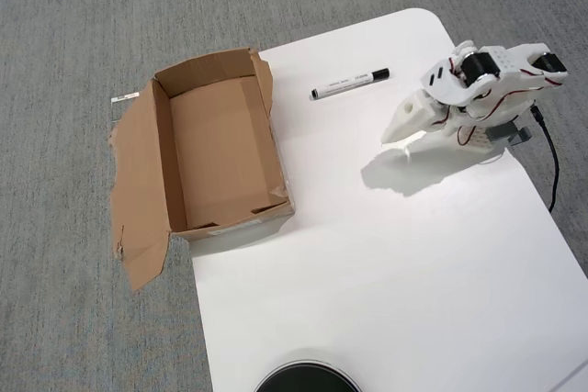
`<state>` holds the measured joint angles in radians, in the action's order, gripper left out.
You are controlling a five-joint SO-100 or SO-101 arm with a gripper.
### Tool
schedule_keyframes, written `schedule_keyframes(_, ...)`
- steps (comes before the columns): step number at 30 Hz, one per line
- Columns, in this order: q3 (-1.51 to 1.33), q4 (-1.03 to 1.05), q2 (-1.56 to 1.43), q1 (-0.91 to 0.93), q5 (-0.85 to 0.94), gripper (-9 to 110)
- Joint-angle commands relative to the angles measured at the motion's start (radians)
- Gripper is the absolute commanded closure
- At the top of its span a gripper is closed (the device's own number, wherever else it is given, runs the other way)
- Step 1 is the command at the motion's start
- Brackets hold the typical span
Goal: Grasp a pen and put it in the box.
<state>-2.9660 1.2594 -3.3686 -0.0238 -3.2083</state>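
Observation:
The pen, white with a black cap at its right end, lies on the white table near the far edge. In the overhead view the brown cardboard box stands open at the table's left edge, nothing inside, its torn flap splayed over the carpet. My white gripper hovers to the right of the pen and a little nearer, pointing left and down. Its fingers look closed together with nothing between them. A short gap separates its tip from the pen's cap.
A dark round object pokes in at the bottom edge. A black cable runs down the table's right side behind the arm. Grey carpet surrounds the table and lies under the box's outer flap.

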Motion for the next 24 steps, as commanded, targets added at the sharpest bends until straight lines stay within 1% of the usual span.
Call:
schedule_keyframes(1,0.107,-0.023,-0.055,-0.007,-0.090,101)
schedule_keyframes(6,0.255,-0.026,-0.028,-0.007,-0.088,101)
schedule_keyframes(10,0.390,-0.026,0.087,0.004,-0.082,101)
schedule_keyframes(16,0.648,-0.026,0.367,0.027,0.082,101)
schedule_keyframes(19,0.774,-0.026,0.512,0.123,0.170,101)
schedule_keyframes(24,0.960,-0.026,0.681,0.355,0.354,101)
